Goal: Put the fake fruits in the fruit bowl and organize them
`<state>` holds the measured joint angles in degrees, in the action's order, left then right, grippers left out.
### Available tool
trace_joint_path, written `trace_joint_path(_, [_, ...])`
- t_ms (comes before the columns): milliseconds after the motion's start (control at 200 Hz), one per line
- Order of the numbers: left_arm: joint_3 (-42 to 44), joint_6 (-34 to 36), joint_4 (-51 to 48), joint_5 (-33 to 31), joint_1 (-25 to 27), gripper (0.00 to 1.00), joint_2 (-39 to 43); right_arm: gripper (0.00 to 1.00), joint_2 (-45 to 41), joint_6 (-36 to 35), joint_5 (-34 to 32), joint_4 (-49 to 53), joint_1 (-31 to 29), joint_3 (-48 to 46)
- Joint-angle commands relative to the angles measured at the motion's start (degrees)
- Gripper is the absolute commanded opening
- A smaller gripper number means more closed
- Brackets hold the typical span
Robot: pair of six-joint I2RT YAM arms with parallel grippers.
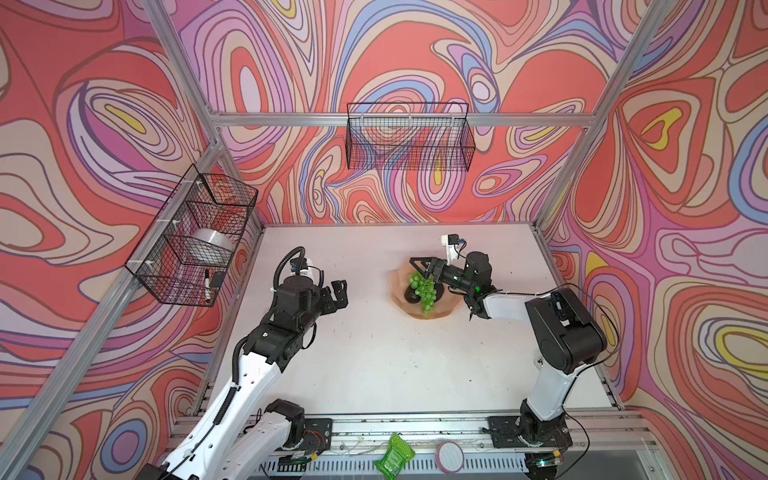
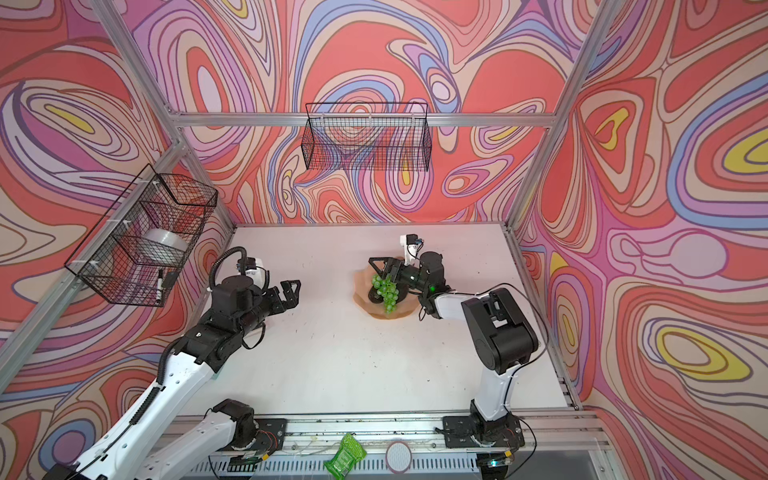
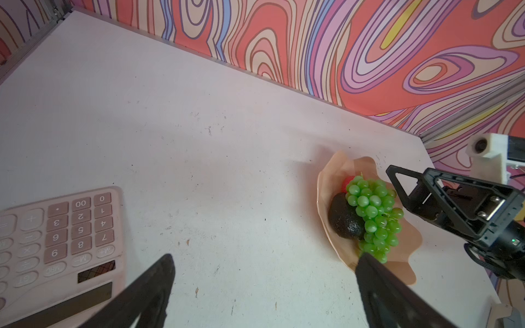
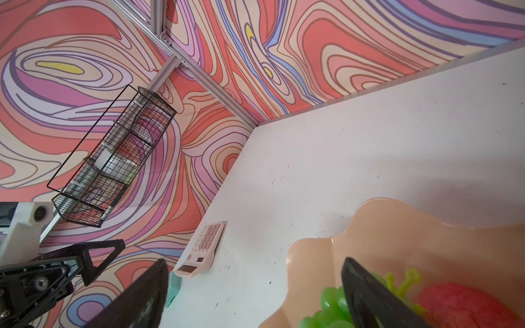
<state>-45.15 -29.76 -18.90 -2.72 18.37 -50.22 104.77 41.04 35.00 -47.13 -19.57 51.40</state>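
The bowl (image 3: 326, 181) is glossy peach-pink, the grapes (image 3: 372, 215) bright green, the avocados (image 3: 343, 221) near-black, one with pale flecks, the apple (image 3: 349, 181) red. The table (image 1: 374, 353) is white with dark specks. The walls (image 1: 374, 50) swirl in red, pink, lilac, blue and yellow bands with dark outlines. The calculator (image 3: 62, 241) is pale pink, the wire baskets (image 1: 409, 137) black, the packet (image 1: 394, 455) green with a mesh pattern.

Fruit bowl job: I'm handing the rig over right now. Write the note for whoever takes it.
Left hand: open, empty, over bare table left of the bowl.
Right hand: open, over the bowl beside the grapes, gripping nothing.
In the bowl: grapes, two avocados, apple.
Second avocado is right of the grapes.
No fruit shows on the table.
To do: tidy, pull right hand back.
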Motion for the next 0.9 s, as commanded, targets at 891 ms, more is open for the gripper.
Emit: trace_joint_path(891, [33.6,28.2,62.5,-23.2,-7.8,1.0,-15.5,0.98,-22.7,-32.5,-53.5,9.3,16.8,-23.8])
